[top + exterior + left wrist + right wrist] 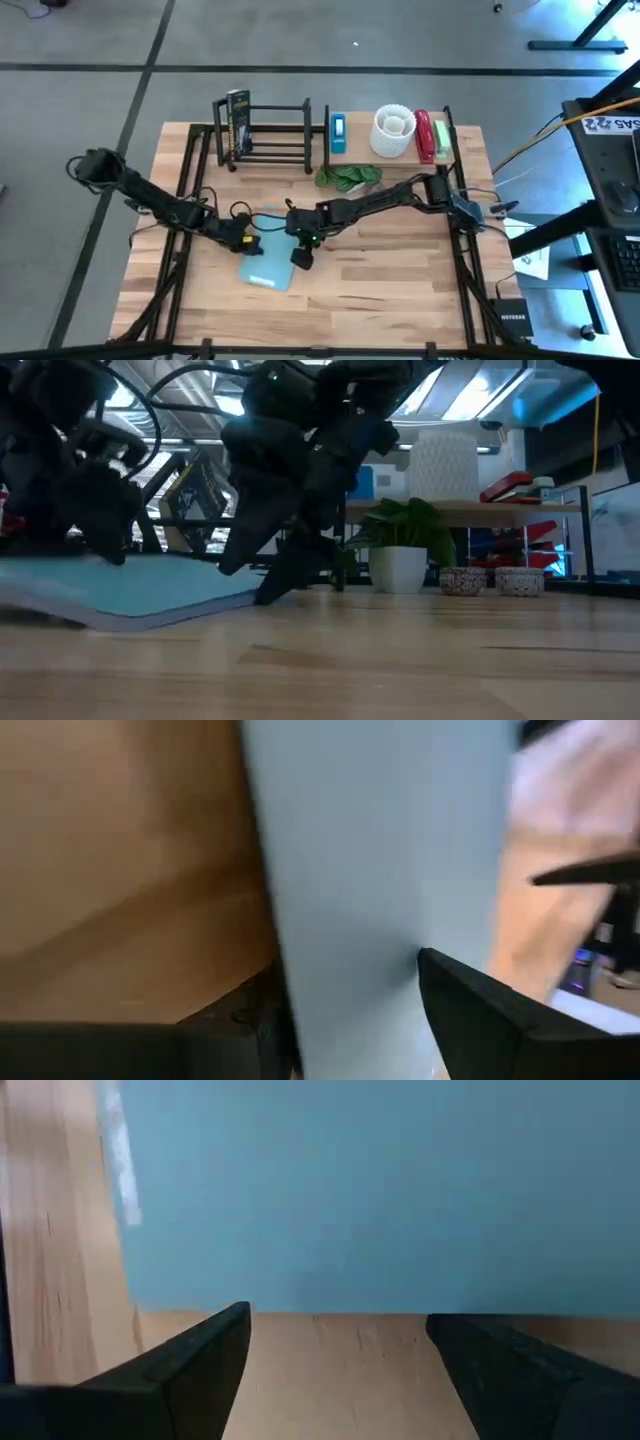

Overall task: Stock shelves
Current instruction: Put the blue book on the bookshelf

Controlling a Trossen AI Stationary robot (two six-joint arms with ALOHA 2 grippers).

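A thin light-blue book (268,268) lies on the table near the middle, its left side tilted up a little. My left gripper (250,243) grips the book's far left edge. In the left wrist view one finger (480,1010) is over the cover (380,850) and the other (230,1025) is under it. My right gripper (302,258) is open at the book's right edge, with bare wood between its fingers (200,1355) and the book's edge (380,1305) just ahead of them. The black rack (270,130) and the wood shelf board (360,155) stand at the far side. My left gripper comes at the book from the left side, its fingers straddling the book's edge (275,920). My right gripper comes in low from the table's right, and I cannot tell whether its fingertips touch the book's right edge (255,595).
A dark book (238,122) stands upright at the rack's left end. The shelf board carries a blue box (338,132), a white ribbed pot (393,132) and a red stapler (424,135). A potted plant (348,178) sits in front of it. Bare tabletop lies toward the near edge.
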